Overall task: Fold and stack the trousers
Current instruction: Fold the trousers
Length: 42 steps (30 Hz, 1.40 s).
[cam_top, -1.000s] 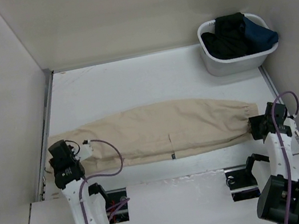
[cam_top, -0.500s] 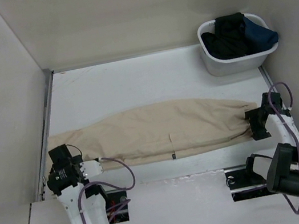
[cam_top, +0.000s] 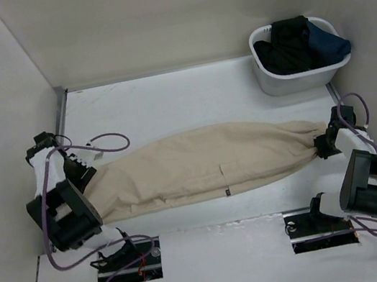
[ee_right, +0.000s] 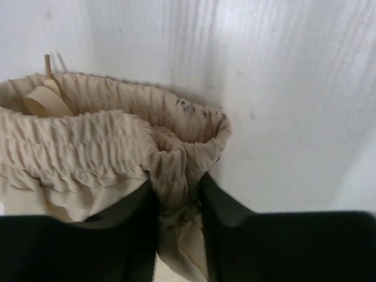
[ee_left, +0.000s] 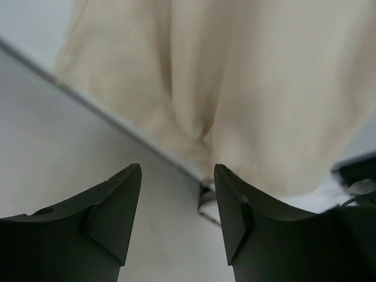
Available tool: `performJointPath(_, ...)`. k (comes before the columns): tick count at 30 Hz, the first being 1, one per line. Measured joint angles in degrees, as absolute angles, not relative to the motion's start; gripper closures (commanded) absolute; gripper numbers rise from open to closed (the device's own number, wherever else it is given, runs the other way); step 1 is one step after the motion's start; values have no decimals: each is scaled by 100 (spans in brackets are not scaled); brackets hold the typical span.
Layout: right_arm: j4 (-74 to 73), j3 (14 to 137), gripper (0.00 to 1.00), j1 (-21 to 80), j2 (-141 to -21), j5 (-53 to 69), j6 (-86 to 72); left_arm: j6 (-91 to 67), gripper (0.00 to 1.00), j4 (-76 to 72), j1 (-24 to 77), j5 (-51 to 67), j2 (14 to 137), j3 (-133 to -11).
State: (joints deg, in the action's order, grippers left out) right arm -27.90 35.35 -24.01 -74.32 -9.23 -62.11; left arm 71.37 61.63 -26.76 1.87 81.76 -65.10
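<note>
One high, downward view — two close wrist views at opposite ends of the same trousers (cam_top: 200,164)

Beige trousers (cam_top: 200,164) stretch across the table (cam_top: 168,108) from the left gripper (cam_top: 81,169) to the right gripper (cam_top: 324,146), with a basket (cam_top: 289,84) of dark clothes (cam_top: 293,46) beyond.

The white table (cam_top: 168,108) is carrying two items directly. The beige trousers (cam_top: 200,164) are lying lengthwise across its near half, running from 9 o'clock to 3 o'clock. Their gathered waistband (ee_right: 88,141) is sitting at the 3 o'clock end, and a small dark tag (cam_top: 227,192) is showing at 6 o'clock. A white basket (cam_top: 295,82) is standing at 1 o'clock, well apart from them.
</note>
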Motion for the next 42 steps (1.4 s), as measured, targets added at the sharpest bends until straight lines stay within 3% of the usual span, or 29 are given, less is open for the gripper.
performJointPath(2,-2646,3514,75,-2401,-7476,-908,-6213,6790,47,5957,-2585,213,8831,-6488)
performJointPath(9,-2523,3476,72,-2401,-7470,-899,-6171,6130,50,5721,-2008,187,9430,-6493)
performJointPath(16,-2528,3476,72,-2399,-7470,-904,-6222,5929,51,6685,-1796,270,10160,-7035)
performJointPath(21,-2530,3479,71,-2399,-7472,-906,-6281,5835,51,7140,-1844,346,10269,-7741)
performJointPath(26,-2532,3479,71,-2399,-7465,-910,-6346,5697,49,6912,-1678,-231,10278,-7332)
performJointPath(31,-2545,3472,70,-2401,-7439,-910,-6420,5461,55,6532,-1697,-504,10534,-7564)
performJointPath(38,-2561,3470,70,-2434,-7424,-921,-6405,5610,55,6628,-1623,-572,10726,-7507)
performJointPath(39,-2563,3470,70,-2447,-7424,-921,-6410,5642,56,6637,-1474,-578,10726,-7424)
performJointPath(42,-2561,3470,62,-2467,-7424,-908,-6453,5671,80,6696,-1028,-578,10739,-7172)
